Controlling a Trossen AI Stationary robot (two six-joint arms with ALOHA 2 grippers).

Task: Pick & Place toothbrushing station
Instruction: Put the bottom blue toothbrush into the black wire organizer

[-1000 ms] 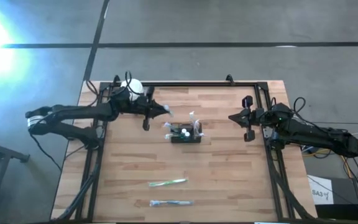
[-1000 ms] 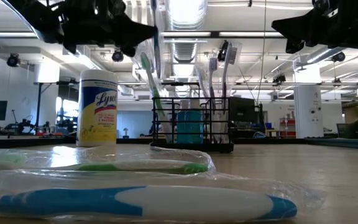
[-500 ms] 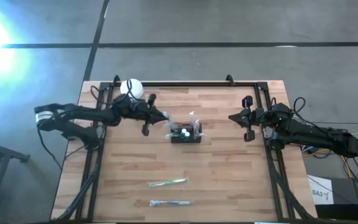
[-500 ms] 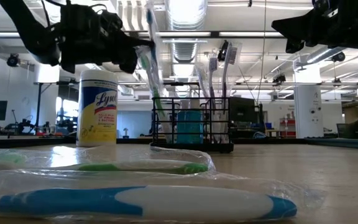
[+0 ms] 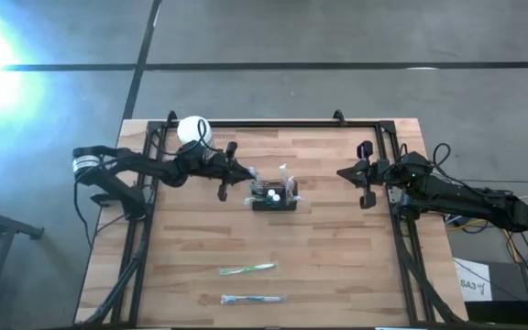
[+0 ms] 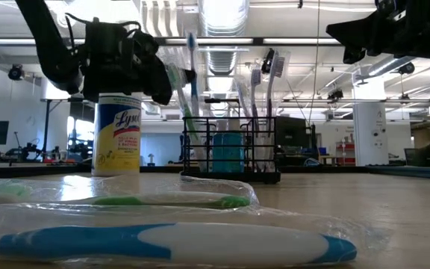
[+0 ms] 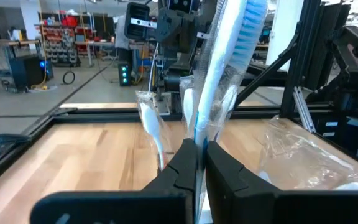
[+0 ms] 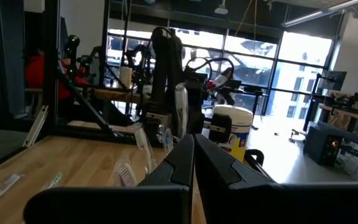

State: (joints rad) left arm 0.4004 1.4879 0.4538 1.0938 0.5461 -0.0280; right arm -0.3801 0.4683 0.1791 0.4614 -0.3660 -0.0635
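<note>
I hold the left tool (image 7: 196, 163) pinched on an upright wrapped toothbrush (image 7: 229, 62); the mesh caddy (image 5: 274, 196) stands just beside it, toward the right arm.

Wooden counter (image 5: 337, 257) carries: black mesh caddy (image 5: 274, 197) at centre; white-lidded jar (image 5: 193, 129) at far left; two wrapped toothbrushes, green (image 5: 247, 269) and blue (image 5: 253, 299), near front edge.

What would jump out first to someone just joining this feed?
The left gripper, shut on a wrapped blue toothbrush, beside the black mesh caddy at the table's middle. The caddy already holds several upright brushes. Two wrapped toothbrushes lie at the near edge; the right gripper waits shut at the right side.
</note>
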